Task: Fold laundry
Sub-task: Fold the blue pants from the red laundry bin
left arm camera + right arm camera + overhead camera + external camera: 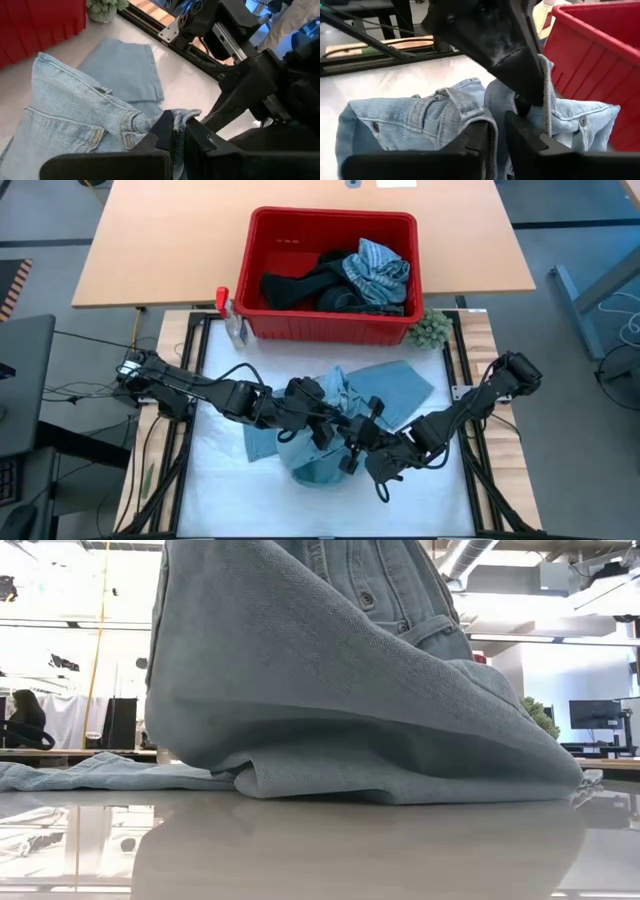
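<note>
Two end effectors meet over one light blue denim garment that lies rumpled on the white counter, just in front of the red basket, which holds the other laundry: dark pieces and a grey-blue striped one. The left end effector has its jaws together, clamped on a bunched fold of the denim near a button tab, and lifts that fold clear of the counter. The right end effector sits just beside it with its jaws a narrow gap apart, and a hemmed edge of the garment lies between them; whether it grips that edge or is letting go, the pictures do not settle. From the level view the cloth rises in a tall tent, so the denim looks stiff enough to hold a crease yet soft enough to sag under its own weight. It is probably heavier than the pieces in the basket, not slippery and not fragile. Thick seams, the waistband and the hem are the sensible places to take hold, since single layers would likely slide out of narrow jaws. A small green potted plant rests at the basket's corner, apart from the garment.
</note>
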Motion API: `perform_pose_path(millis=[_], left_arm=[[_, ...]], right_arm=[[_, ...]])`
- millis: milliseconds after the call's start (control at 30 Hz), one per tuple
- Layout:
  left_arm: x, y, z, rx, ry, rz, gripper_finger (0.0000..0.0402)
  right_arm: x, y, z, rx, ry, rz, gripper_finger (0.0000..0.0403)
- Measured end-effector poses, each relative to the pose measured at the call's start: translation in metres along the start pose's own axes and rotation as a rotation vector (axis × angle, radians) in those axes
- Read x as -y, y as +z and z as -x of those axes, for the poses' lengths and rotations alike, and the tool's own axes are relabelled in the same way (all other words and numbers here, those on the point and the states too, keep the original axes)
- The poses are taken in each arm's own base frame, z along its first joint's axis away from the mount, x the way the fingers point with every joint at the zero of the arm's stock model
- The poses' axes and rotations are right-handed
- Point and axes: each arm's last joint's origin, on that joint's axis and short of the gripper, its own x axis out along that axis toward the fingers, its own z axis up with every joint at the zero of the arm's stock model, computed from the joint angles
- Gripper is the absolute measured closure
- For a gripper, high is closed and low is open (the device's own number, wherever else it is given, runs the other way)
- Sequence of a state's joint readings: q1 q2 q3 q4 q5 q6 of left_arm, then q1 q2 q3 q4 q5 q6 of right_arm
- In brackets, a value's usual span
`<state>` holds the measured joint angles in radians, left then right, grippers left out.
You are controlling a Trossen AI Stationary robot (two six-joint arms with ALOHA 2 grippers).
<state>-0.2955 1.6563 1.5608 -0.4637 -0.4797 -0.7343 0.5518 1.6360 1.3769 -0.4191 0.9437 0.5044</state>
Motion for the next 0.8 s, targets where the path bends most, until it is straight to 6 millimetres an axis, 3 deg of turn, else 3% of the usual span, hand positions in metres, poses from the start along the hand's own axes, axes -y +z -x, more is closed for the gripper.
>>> perform_pose_path(millis=[433,800], left_arm=[[-0.0025,-0.0025,0.0000,-0.028,0.020,-0.021,0.0400],[-0.0019,-0.0019,-0.0003,-0.035,0.000,-0.017,0.0400]], right_arm=[[0.0029,-0.0008,-0.0060,-0.014,-0.016,0.024,0.0228],[0.0043,-0.0003,-0.0084,-0.023,-0.008,0.019,0.0222]])
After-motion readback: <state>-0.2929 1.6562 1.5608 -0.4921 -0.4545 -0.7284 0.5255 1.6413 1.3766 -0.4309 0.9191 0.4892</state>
